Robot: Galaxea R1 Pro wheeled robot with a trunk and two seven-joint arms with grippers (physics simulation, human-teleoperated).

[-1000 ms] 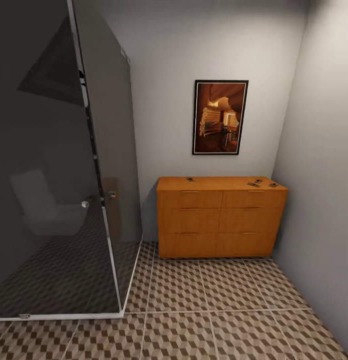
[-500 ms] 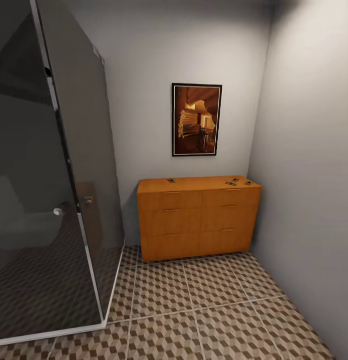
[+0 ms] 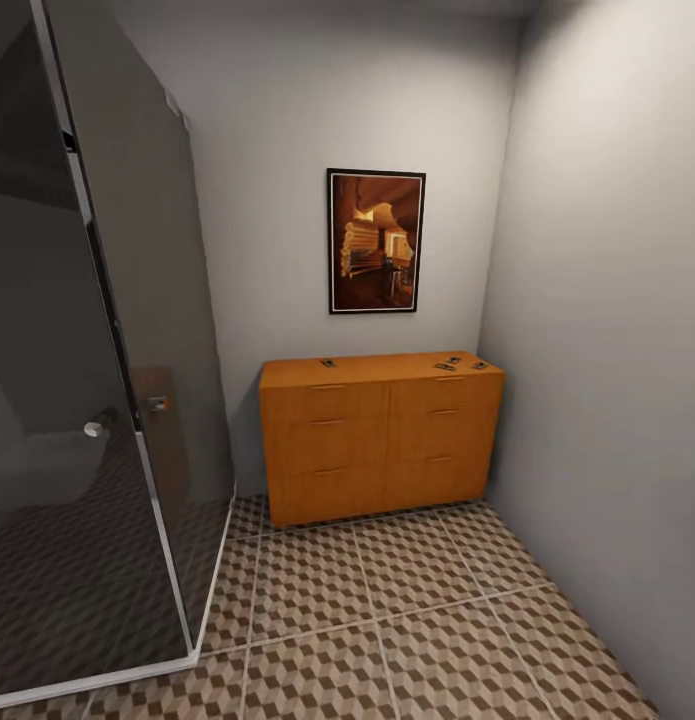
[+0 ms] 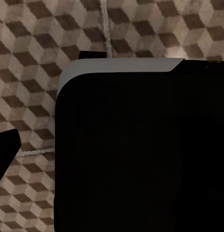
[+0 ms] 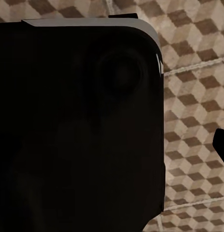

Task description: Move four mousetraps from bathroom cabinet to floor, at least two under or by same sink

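Note:
The cabinet (image 3: pixel 382 435), a low orange-brown chest of drawers, stands against the far wall in the head view. On its top lie the mousetraps: one (image 3: pixel 328 362) near the left end and a cluster of three (image 3: pixel 453 363) near the right end, all tiny and flat. The cube-patterned bathroom floor (image 3: pixel 407 600) stretches from me to the cabinet. In the left wrist view a dark wedge (image 4: pixel 6 150) pokes in beside a black, grey-rimmed body over the floor (image 4: pixel 25 72). The right wrist view has a similar dark tip (image 5: pixel 221 142) over tiles (image 5: pixel 194 96). Whether the jaws are open I cannot tell.
A dark glass shower enclosure (image 3: pixel 107 400) with a white base rail fills the left side. A grey side wall (image 3: pixel 607 400) closes off the right, meeting the cabinet's right end. A framed picture (image 3: pixel 376 241) hangs above the cabinet.
The whole head picture has shifted left, so the camera has moved. More right wall shows and less shower glass. The mousetraps lie as before on the cabinet.

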